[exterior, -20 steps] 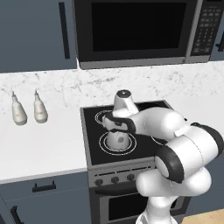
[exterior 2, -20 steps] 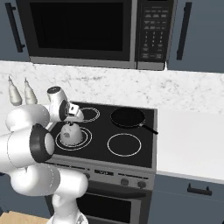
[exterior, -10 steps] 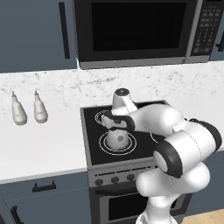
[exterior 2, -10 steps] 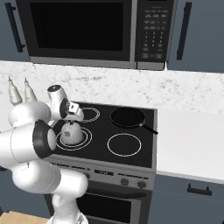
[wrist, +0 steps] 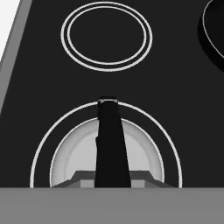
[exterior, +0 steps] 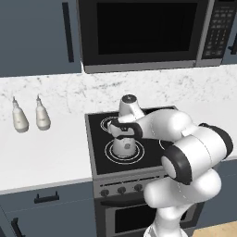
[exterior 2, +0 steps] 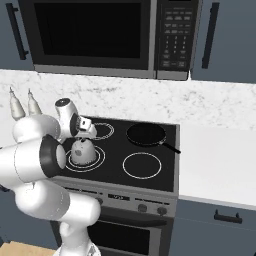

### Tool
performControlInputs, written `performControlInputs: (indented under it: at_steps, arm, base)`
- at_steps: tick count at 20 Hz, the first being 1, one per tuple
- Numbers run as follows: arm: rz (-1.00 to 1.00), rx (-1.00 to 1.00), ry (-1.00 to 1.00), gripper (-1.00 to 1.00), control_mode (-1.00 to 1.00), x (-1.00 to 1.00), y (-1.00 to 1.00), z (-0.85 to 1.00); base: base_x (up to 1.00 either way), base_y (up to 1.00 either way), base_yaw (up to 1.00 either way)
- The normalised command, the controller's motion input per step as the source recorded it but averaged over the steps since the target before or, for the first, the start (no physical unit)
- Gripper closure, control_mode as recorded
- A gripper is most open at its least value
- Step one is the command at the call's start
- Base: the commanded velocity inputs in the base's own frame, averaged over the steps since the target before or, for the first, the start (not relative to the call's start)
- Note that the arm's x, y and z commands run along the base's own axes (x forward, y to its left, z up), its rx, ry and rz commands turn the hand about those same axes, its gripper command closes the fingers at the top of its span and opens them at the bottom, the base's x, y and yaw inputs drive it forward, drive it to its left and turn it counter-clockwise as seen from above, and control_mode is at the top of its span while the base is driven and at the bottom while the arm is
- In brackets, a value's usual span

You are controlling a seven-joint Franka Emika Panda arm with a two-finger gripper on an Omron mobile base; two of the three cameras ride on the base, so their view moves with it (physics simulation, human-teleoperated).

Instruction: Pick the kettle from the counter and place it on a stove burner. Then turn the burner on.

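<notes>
The kettle [exterior 2: 82, 151] sits within the stove burner [exterior 2: 98, 159], the large double ring at the front left of the black cooktop [exterior 2: 150, 175]. The gripper [exterior: 126, 134] is directly above it, closed on the dark arched handle [wrist: 111, 144]. Behind lies a smaller double ring [wrist: 106, 36]; a black pan [exterior 2: 146, 134] rests at the rear right. Further left, two pale bottles [exterior: 29, 120] stand on the counter [exterior: 37, 157], below a microwave [exterior: 143, 32].
</notes>
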Motion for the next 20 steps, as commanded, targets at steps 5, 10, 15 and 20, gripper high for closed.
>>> performControlInputs:
  at_steps: [5,10,15,20]
  arm:
    - [0.0,-0.02,0.0,1.0,-1.0,0.0,0.0,-0.34]
    - [0.0,0.0,0.0,-1.0,-1.0,0.0,0.0,-0.13]
    - [0.0,0.0,0.0,-1.0,-1.0,0.0,0.0,0.0]
    - [0.0,0.0,-0.09,-1.0,-1.0,0.0,0.0,0.06]
  base:
    - [0.0,0.0,0.0]
    - [0.0,0.0,0.0]
    - [0.0,0.0,0.0]
    - [0.0,0.0,0.0]
